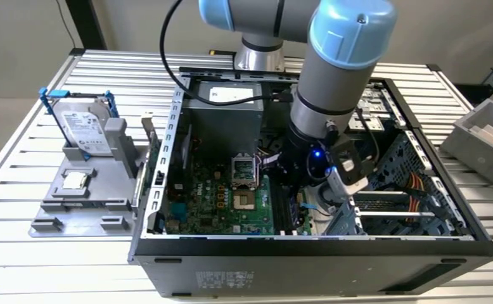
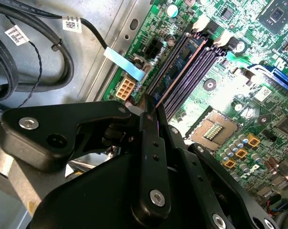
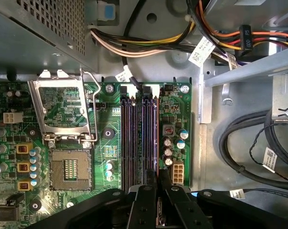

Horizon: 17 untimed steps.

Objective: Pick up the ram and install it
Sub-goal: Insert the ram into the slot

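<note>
The arm reaches down into the open computer case (image 1: 314, 253), and its gripper (image 2: 151, 110) stands over the bank of long memory slots (image 3: 129, 138) just beside the empty CPU socket (image 3: 69, 167). In the second wrist view the fingers (image 2: 148, 143) are drawn close together on the near end of the ram (image 2: 182, 62), a thin bluish stick lying along the slot farthest from the CPU socket. Its far end reaches the white latches (image 2: 201, 24).

The pick-up looks done; the step in hand is the install itself, with the ram lined up in or on its slot. Whether it is fully seated I cannot tell. Seating it would call for a straight, even push with the stick kept square to the slot.

A white connector (image 3: 178, 171) and small capacitors (image 3: 167, 152) sit on the slot bank's side away from the CPU socket, close to the fingers. Thick black cables (image 3: 249, 143) loop farther out that way. Outside the case, well apart from the CPU socket, a hard drive (image 1: 86, 130) and a processor chip (image 1: 73, 180) rest on a grey fixture (image 1: 52, 221).
</note>
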Each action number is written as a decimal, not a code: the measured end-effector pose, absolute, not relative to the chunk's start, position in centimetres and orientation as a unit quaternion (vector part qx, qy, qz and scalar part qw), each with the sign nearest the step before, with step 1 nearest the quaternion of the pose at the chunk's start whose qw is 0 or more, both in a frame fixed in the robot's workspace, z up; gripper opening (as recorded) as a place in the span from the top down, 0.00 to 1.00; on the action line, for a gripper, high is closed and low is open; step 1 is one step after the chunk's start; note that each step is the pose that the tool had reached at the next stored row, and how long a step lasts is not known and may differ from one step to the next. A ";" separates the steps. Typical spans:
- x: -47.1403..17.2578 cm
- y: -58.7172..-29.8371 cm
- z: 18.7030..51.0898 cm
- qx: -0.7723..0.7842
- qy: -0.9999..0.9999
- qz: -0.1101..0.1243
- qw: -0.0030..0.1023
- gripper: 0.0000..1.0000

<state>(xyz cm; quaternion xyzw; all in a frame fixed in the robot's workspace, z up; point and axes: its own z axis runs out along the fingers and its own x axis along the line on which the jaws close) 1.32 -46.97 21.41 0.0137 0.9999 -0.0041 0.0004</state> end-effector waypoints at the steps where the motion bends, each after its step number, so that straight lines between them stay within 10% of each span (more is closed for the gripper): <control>1: 1.3 -47.0 21.3 0.014 1.000 -0.004 0.000 1.00; 11: 1.3 -46.9 21.0 0.014 1.000 -0.003 0.001 1.00; 12: 1.3 -46.9 21.0 0.014 1.000 -0.003 0.001 0.00; 17: 1.3 -47.0 21.6 0.014 1.000 -0.004 0.000 0.00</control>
